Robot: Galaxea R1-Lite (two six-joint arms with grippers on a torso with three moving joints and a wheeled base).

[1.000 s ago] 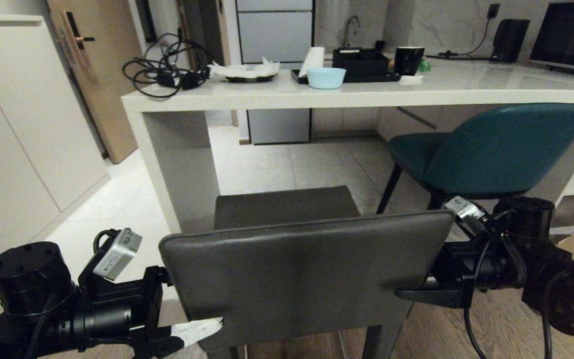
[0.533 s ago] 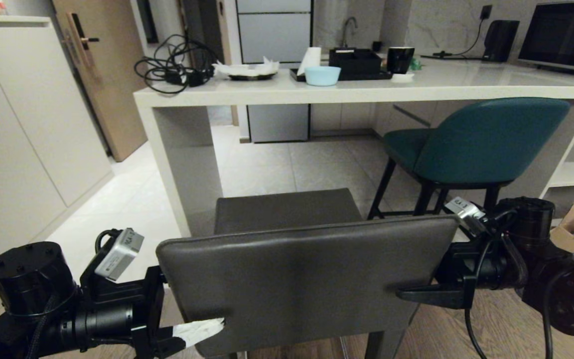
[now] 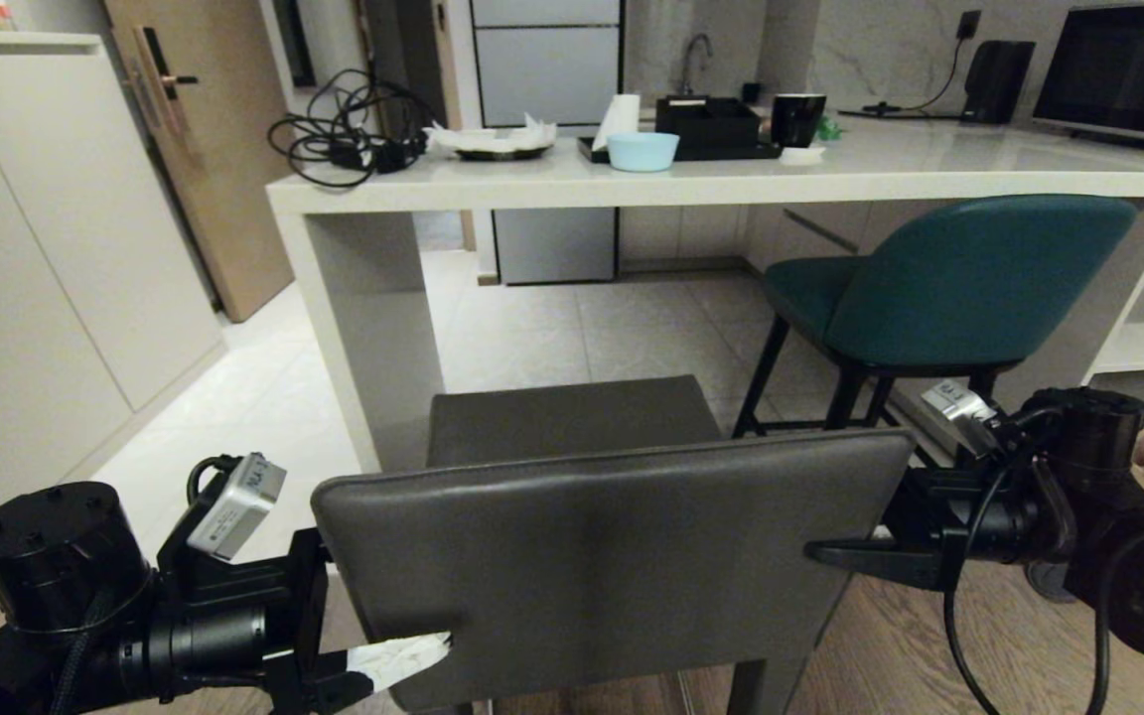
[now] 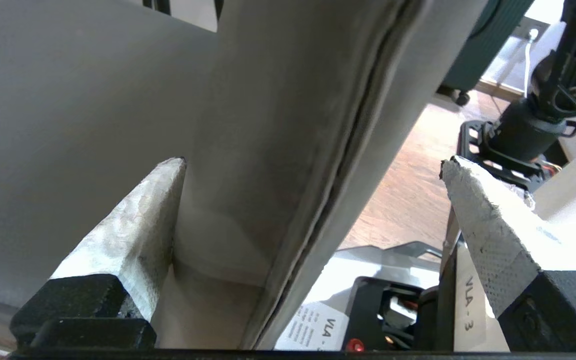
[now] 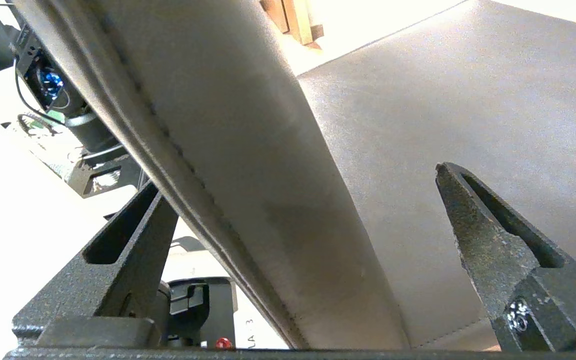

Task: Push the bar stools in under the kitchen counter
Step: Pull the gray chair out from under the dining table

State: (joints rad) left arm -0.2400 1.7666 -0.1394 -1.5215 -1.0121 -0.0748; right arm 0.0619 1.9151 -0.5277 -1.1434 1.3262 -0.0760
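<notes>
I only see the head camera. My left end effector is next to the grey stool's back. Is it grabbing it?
Observer: No. In the left wrist view the left end effector is open around the edge of the grey stool's back, not squeezing it.
Operator: Do both fingers touch it?
Observer: One taped finger lies against it. The other stands apart, with floor showing in between.
Operator: What about the right one?
Observer: The right end effector is open as well. The back's other edge sits between its black fingers, and the finger on the seat side is clear of the leather.
</notes>
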